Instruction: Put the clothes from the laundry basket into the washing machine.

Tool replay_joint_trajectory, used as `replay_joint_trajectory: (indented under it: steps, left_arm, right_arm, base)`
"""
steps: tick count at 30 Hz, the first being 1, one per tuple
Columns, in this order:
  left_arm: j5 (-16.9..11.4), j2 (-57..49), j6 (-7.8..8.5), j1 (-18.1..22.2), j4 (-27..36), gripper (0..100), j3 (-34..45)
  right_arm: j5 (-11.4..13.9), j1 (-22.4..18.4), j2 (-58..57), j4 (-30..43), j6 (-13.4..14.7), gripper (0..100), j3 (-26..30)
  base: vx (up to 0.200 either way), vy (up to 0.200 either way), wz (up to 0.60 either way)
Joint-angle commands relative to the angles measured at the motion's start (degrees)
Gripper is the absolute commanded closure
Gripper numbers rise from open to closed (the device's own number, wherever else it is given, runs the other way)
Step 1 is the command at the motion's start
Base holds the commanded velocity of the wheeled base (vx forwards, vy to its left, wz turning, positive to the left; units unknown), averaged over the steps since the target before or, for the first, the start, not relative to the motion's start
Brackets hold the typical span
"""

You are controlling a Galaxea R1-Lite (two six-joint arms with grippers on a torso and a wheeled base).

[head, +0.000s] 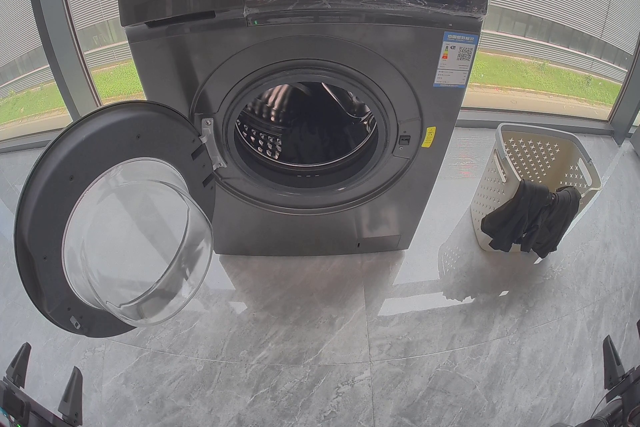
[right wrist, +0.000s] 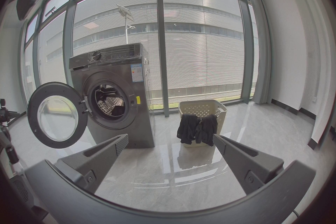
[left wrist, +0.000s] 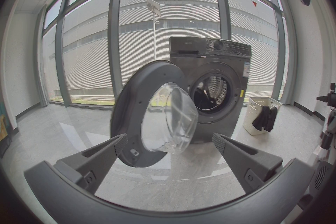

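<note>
Both left gripper and right gripper are apart, and a sideways pull on the draped clothes could tip the laundry basket.

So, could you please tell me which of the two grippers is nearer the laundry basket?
The right gripper: the laundry basket, dark clothes draped over its rim, stands right of the washing machine, whereas the left gripper sits before the open door.
</note>
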Motion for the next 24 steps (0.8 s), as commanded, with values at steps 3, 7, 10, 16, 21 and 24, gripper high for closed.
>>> replay_joint_trajectory:
  steps: [3, 7, 10, 16, 21, 24]
  left_arm:
    - [-6.7, -1.1, 3.23, 0.0, 3.0, 0, 1.0]
    - [-6.7, -1.1, 2.96, -0.1, 2.8, 0, 1.0]
    - [-6.6, -1.1, 3.23, 0.0, 2.8, 0, 1.0]
    - [-6.0, -1.1, 2.96, 0.0, 2.8, 0, 1.0]
    - [-6.0, -1.1, 2.70, 0.0, 2.8, 0, 1.0]
    - [-6.0, -1.1, 2.79, -0.1, 2.8, 0, 1.0]
  right_arm:
    - [3.6, 0.1, -1.0, 0.9, -2.4, 0, 1.0]
    - [3.6, -0.1, -1.0, 1.1, -3.0, 0, 1.0]
    - [3.8, 0.1, -1.0, 0.9, -2.8, 0, 1.0]
    - [3.7, 0.1, -1.0, 1.0, -3.0, 0, 1.0]
    - [3.7, 0.1, -1.0, 1.0, -3.1, 0, 1.0]
    - [3.7, 0.1, -1.0, 1.0, -3.0, 0, 1.0]
  base:
    - [0.000, 0.000, 0.00]
    - [0.000, 0.000, 0.00]
    - [0.000, 0.000, 0.00]
    - [0.000, -0.100, 0.00]
    - [0.000, -0.200, 0.00]
    - [0.000, -0.200, 0.00]
